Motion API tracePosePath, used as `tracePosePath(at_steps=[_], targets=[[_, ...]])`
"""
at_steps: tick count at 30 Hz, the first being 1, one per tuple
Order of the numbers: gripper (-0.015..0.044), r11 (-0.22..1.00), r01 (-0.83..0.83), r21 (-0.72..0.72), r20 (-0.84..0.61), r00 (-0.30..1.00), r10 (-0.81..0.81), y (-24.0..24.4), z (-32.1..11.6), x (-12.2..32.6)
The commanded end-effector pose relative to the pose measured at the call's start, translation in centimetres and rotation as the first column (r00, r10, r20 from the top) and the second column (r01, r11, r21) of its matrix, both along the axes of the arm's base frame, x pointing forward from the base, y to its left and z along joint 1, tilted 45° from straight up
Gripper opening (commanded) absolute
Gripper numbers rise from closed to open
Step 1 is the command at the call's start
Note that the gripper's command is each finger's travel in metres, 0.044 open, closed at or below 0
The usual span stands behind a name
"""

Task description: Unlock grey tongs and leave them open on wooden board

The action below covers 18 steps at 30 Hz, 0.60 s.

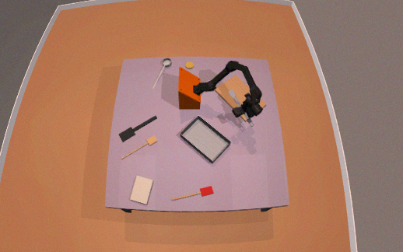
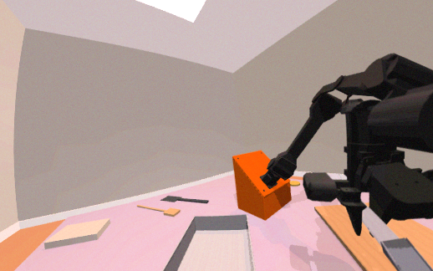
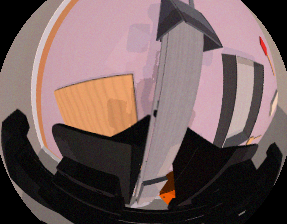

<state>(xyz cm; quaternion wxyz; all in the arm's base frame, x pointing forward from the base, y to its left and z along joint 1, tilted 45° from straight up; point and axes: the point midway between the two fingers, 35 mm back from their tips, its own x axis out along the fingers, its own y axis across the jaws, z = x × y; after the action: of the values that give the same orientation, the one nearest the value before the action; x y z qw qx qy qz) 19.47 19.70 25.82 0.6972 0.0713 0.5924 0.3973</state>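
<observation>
Top view: grey tongs [image 1: 233, 95] [image 2: 379, 226] [image 3: 180, 80] in the closed gripper [image 1: 243, 111] [image 2: 362, 227] [image 3: 160, 120]

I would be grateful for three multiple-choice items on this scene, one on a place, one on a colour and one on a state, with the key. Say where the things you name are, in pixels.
1. Where are the grey metal tongs [image 1: 232, 94] [image 2: 379, 226] [image 3: 181, 80]?
A) Inside the roasting tin
B) Over the wooden board
C) Beside the yellow disc

2. What colour is the wedge-shaped block at the arm's base?
A) Orange
B) Green
C) White

3. What is the state of the black gripper's jaws?
A) Wide apart, holding nothing
B) Pressed together, holding nothing
C) Closed on the tongs

Key:
1 B: the top view shows the tongs above the tan wooden board [image 1: 236, 82] [image 2: 335, 222] [image 3: 101, 100].
2 A: the block [image 1: 188, 83] [image 2: 249, 184] is orange in the top and exterior views.
3 C: the wrist view shows the tongs between the jaws.
</observation>
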Motion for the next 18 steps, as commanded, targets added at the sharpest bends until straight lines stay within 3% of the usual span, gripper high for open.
tracePosePath(at_steps=[1,18], targets=[[-0.015,0.999,-0.03,-0.019,0.031,0.999,0.03,0.6,0.2,-1.3],[-0.015,0.982,-0.173,-0.077,0.159,0.97,0.184,2.7,1.1,-7.1]])
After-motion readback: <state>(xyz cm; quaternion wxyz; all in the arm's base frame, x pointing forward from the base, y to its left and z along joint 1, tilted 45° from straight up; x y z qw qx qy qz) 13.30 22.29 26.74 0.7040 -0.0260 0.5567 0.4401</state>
